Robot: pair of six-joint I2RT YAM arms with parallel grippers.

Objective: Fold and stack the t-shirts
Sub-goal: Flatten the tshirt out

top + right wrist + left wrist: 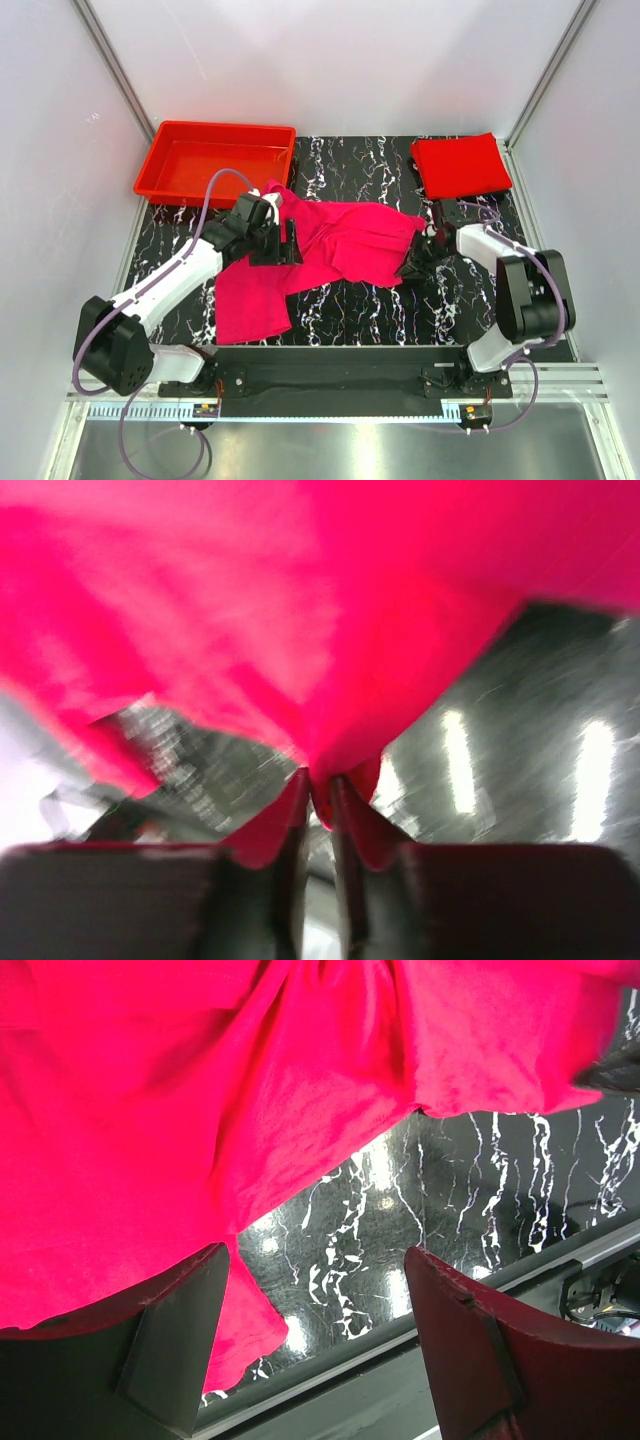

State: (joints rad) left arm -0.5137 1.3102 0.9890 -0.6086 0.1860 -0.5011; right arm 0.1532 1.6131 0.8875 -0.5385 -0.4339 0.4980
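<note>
The magenta-pink t-shirt (340, 240) lies crumpled across the middle of the black marbled table (380, 310). At its right edge my right gripper (415, 262) is shut on a pinch of that cloth; the blurred right wrist view shows the pink shirt (300, 610) bunching into the right gripper (318, 780). Over the shirt's upper left part my left gripper (285, 235) stands open. In the left wrist view the left gripper (315, 1260) has only table and a bit of hem between its fingers, and the pink shirt (200, 1110) fills the top. The red t-shirt (460, 165) lies folded at the back right.
A rigid red plastic tray (215, 160) stands at the back left corner. White walls with metal posts close in the table on three sides. A black rail (330, 365) carrying both arm bases runs along the near edge.
</note>
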